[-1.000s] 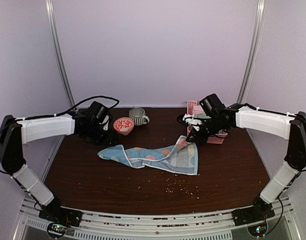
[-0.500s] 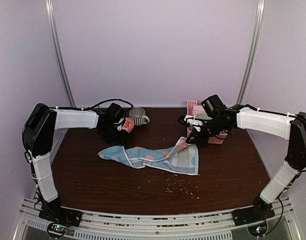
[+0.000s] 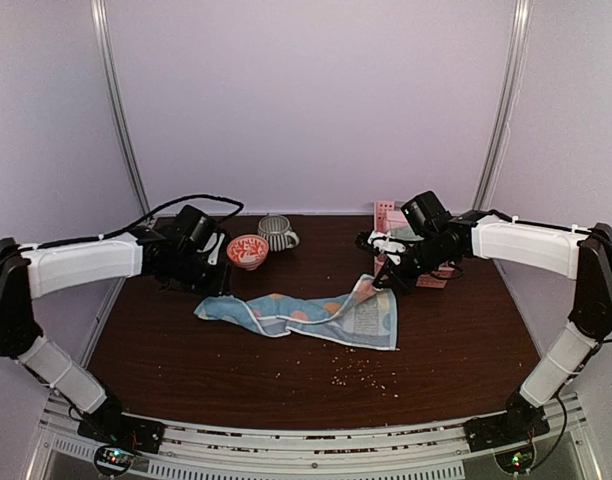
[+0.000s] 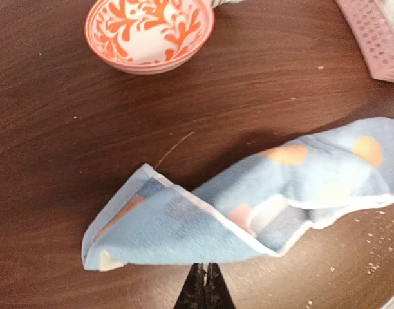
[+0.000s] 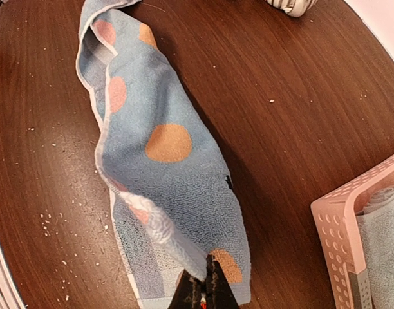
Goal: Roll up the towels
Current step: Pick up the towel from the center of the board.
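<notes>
A light blue towel with orange and pink dots lies stretched across the middle of the table, partly folded over itself. My left gripper is at its left end. In the left wrist view the left gripper is shut, with its tips empty above the towel's near edge. My right gripper is shut on the towel's right corner and holds it a little above the table. In the right wrist view the right gripper has the cloth bunched between its tips. Another pale blue towel lies in the basket.
A pink lattice basket stands at the back right, behind my right gripper; its corner shows in the right wrist view. An orange-patterned bowl and a striped mug stand at the back. Crumbs lie scattered in front of the towel.
My left arm is still above the towel's left end and its jaws have shut there. The right gripper has kept its hold on the corner.
</notes>
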`<state>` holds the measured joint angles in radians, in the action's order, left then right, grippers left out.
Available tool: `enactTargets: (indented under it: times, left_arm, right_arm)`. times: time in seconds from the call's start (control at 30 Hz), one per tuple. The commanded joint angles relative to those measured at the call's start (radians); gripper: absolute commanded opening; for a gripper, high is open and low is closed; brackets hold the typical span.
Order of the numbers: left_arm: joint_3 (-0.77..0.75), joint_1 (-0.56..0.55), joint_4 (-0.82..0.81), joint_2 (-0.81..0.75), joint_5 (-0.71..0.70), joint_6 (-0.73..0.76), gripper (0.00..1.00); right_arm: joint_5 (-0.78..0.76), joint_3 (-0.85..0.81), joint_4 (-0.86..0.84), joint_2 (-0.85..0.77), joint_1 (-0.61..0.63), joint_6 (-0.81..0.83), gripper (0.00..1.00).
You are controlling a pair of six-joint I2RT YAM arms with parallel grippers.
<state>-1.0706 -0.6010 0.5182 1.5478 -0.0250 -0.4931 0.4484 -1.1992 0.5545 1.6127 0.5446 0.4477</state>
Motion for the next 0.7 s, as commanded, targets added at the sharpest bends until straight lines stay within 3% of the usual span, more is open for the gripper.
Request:
enactTargets:
  times: [0.0, 0.17, 0.2, 0.23, 0.3, 0.37, 0.5, 0.67]
  left_arm:
    - [0.165, -0.061, -0.007, -0.201, 0.085, -0.072, 0.00]
    - [0.338, -0.102, -0.015, -0.315, 0.117, -0.171, 0.00]
    - [0.345, -0.103, -0.028, -0.322, 0.095, -0.184, 0.07]
    - [0.336, -0.103, -0.041, -0.317, 0.067, -0.193, 0.32]
    - [0.288, -0.107, -0.063, -0.273, 0.013, -0.194, 0.61]
    - [0.209, -0.113, -0.061, -0.192, -0.048, -0.190, 0.76]
    - [0.017, -0.146, -0.031, -0.014, -0.145, -0.204, 0.81]
    - [-0.229, -0.174, 0.145, 0.239, -0.327, -0.196, 0.81]
  right_arm:
    - [-0.057, 0.016, -0.025, 0.003, -0.003, -0.009, 0.00]
    - [-0.057, 0.015, -0.022, 0.010, -0.003, -0.006, 0.00]
    - [-0.053, 0.015, -0.022, 0.011, -0.003, -0.004, 0.00]
    - [-0.049, 0.015, -0.021, 0.012, -0.003, -0.004, 0.00]
    - [-0.041, 0.013, -0.019, 0.017, -0.003, -0.003, 0.00]
    - [-0.035, 0.012, -0.016, 0.023, -0.003, -0.001, 0.00]
    - [-0.038, 0.018, -0.020, 0.018, -0.003, 0.001, 0.00]
    - [-0.054, 0.023, -0.023, 0.015, -0.003, 0.006, 0.00]
